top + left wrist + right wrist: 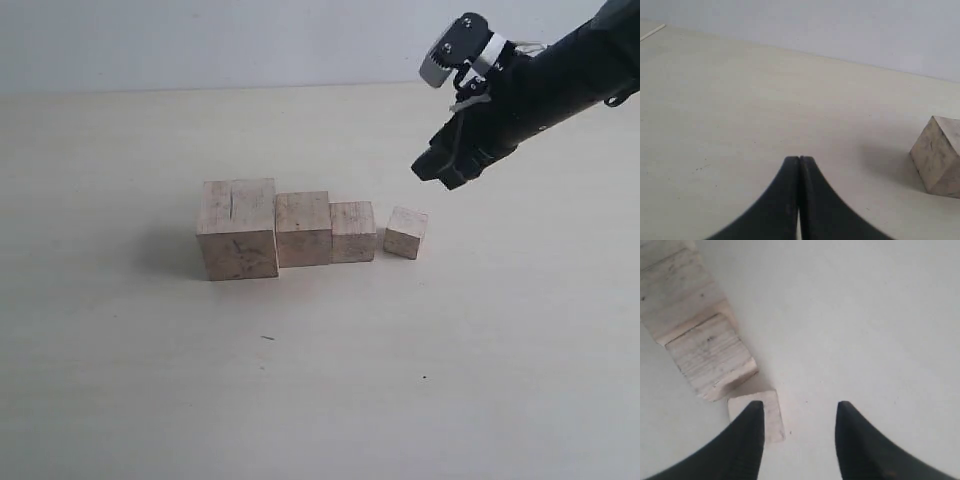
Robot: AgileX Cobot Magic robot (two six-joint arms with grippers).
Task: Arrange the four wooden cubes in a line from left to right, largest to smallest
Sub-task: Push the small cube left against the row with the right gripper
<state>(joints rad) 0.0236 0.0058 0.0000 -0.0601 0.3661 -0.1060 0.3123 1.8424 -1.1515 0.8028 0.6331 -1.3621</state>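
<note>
Four pale wooden cubes stand in a row on the table. The largest cube (238, 228), with a dark crack on top, is at the left, then the second cube (303, 228), the third cube (352, 231) and the smallest cube (405, 232), which sits slightly apart and turned. My right gripper (437, 170) hovers open above and right of the smallest cube (771, 412), with nothing between its fingers (850, 415). In the left wrist view my left gripper (799, 160) is shut and empty, with the largest cube (940, 155) off to one side. The left arm is outside the exterior view.
The pale table (320, 400) stretches bare in front of and behind the row. A white wall (200, 40) rises behind its far edge.
</note>
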